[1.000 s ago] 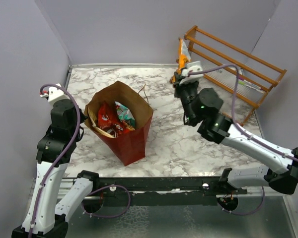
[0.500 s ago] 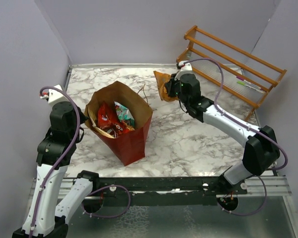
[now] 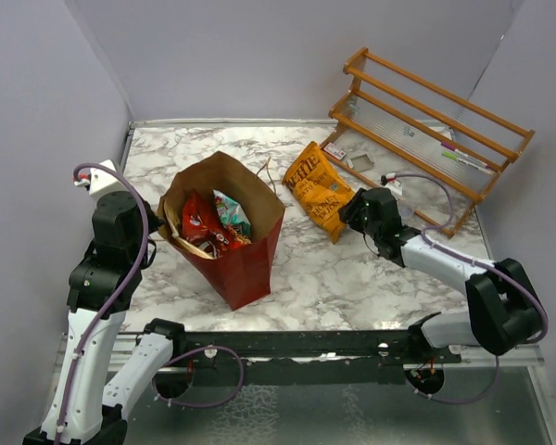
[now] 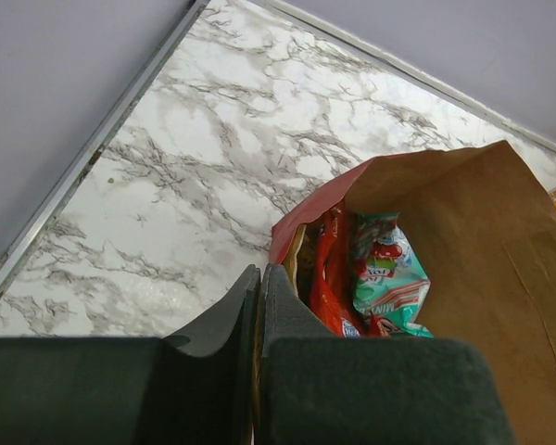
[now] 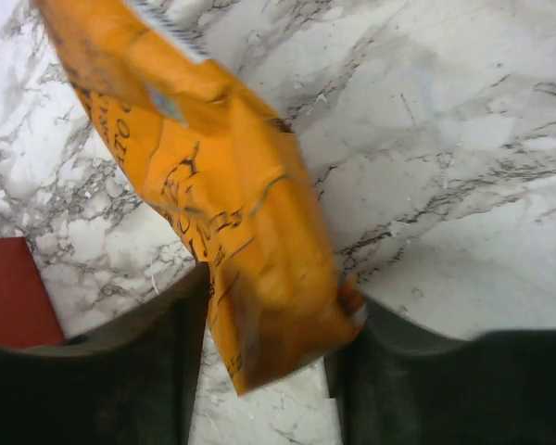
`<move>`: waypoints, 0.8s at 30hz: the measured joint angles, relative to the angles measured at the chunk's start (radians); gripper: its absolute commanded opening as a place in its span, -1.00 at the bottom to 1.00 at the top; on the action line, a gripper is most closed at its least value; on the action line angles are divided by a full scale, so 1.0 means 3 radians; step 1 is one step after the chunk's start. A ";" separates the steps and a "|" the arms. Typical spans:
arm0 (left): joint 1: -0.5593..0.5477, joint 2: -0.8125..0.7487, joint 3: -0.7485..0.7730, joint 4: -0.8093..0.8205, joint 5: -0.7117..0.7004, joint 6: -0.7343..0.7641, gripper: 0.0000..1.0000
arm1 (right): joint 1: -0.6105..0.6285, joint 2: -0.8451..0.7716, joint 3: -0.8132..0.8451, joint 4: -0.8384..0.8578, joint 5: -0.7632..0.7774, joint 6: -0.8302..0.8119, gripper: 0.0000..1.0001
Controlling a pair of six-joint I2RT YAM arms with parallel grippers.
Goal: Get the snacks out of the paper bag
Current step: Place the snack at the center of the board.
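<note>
Top external view: the orange crinkly foil "Kettle" chip bag (image 3: 317,188) lies flat on the white-and-grey marble table (image 3: 352,278). It is outside and to the right of the dark red paper bag with brown kraft lining (image 3: 250,264), near it but not touching.
Chip bag axis: its long axis runs far-left to near-right, and the near-right end points into the right gripper (image 5: 278,292).
Right gripper: the fingers flank that end corner and are opening; we read this as a release of the chip bag.
Left gripper (image 4: 259,273): the fingers are pressed nearly together at the paper bag's left rim with a thin tan sliver between them. We judge the rim pinched, which props the mouth open.
Inside the paper bag: a glossy red candy pack (image 3: 196,221) and a teal candy pack (image 3: 232,216) stand on edge, side by side. A tan edge shows at the left wall, too little for us to name.
Key relation: the packs lie to the left of the right gripper, beyond the chip bag and well apart from it. The left gripper is nearer but busy with the rim, so we judge the right arm must travel left and come down into the mouth from above.
Materials: the packets are crinkly, slick and puffed. The kraft paper is stiff but creases, and the thin string handles (image 3: 269,171) at the far rim could snag.
Background: an orange-brown wooden slatted rack (image 3: 435,102) sits far right, apart from the work.
</note>
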 measured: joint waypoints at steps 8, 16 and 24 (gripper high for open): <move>0.0000 -0.0003 -0.0057 0.0062 0.0000 0.0001 -1.00 | -0.0003 -0.0782 0.0156 -0.0367 0.0131 -0.0547 0.89; 0.0000 -0.0014 -0.0076 0.0090 0.0005 -0.0011 -1.00 | -0.0008 -0.0885 0.1053 -0.0215 -0.1293 -0.1354 0.96; 0.0000 -0.0050 -0.0076 0.0089 0.0020 -0.0043 -1.00 | 0.0516 -0.0593 0.1808 -0.0238 -0.2255 -0.1787 0.95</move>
